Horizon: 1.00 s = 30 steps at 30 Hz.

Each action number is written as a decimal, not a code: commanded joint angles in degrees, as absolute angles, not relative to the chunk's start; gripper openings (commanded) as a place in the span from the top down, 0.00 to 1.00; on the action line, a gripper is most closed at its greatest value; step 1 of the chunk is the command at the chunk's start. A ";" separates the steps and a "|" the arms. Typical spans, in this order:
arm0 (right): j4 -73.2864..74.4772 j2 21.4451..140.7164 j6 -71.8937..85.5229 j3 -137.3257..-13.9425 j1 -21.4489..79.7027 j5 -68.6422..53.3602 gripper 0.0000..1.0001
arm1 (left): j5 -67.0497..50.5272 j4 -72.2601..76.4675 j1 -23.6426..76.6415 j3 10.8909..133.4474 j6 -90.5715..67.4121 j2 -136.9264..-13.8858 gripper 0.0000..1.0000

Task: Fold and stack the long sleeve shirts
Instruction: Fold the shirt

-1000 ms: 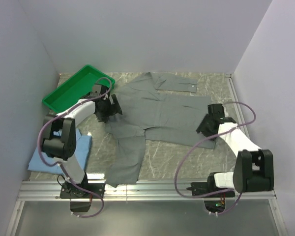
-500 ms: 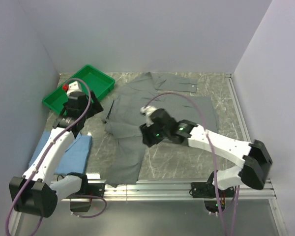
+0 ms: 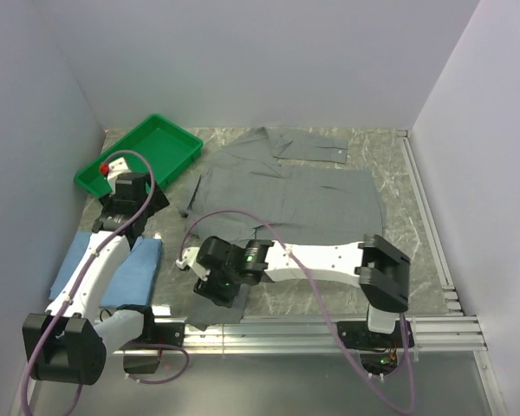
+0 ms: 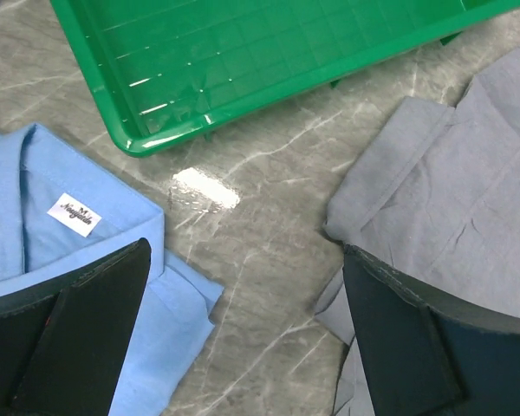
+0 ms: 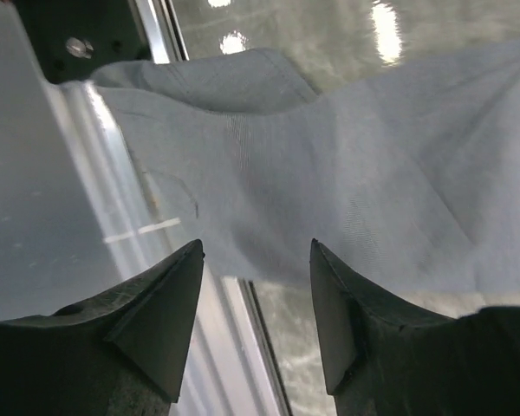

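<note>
The grey shirt [image 3: 286, 199] lies spread across the middle of the table. One sleeve runs along its far edge and the other [image 3: 221, 299] hangs toward the near rail. The folded light blue shirt [image 3: 126, 269] lies at the near left. My left gripper [image 3: 132, 198] is open and empty above bare table, between the blue collar [image 4: 61, 217] and the grey shirt's left edge [image 4: 451, 191]. My right gripper [image 3: 212, 284] reaches across to the near sleeve. In the right wrist view it [image 5: 256, 247] is open just over the grey cuff [image 5: 269, 165] at the rail.
A green plastic tray [image 3: 180, 146] stands at the far left, and its rim [image 4: 165, 139] lies just beyond my left gripper. The aluminium rail [image 3: 312, 322] runs along the near edge. White walls close in the left, back and right sides.
My right arm has swung from the right side across to the near-left sleeve. My left gripper has pulled back from the grey shirt's left edge toward the blue shirt.
</note>
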<state>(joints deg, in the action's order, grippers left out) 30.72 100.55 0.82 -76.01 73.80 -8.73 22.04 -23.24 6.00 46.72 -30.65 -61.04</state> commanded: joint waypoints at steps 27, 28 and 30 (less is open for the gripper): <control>24.87 95.89 4.90 -72.60 53.90 -0.61 1.00 | 18.28 -21.18 5.10 47.99 -30.67 -63.37 0.02; 25.13 95.89 5.79 -73.12 51.70 -0.53 1.00 | 18.28 -21.27 5.10 47.90 -30.67 -63.37 0.02; 25.57 95.89 7.81 -73.56 46.62 -0.09 1.00 | 18.11 -21.18 5.10 47.90 -30.59 -63.37 0.02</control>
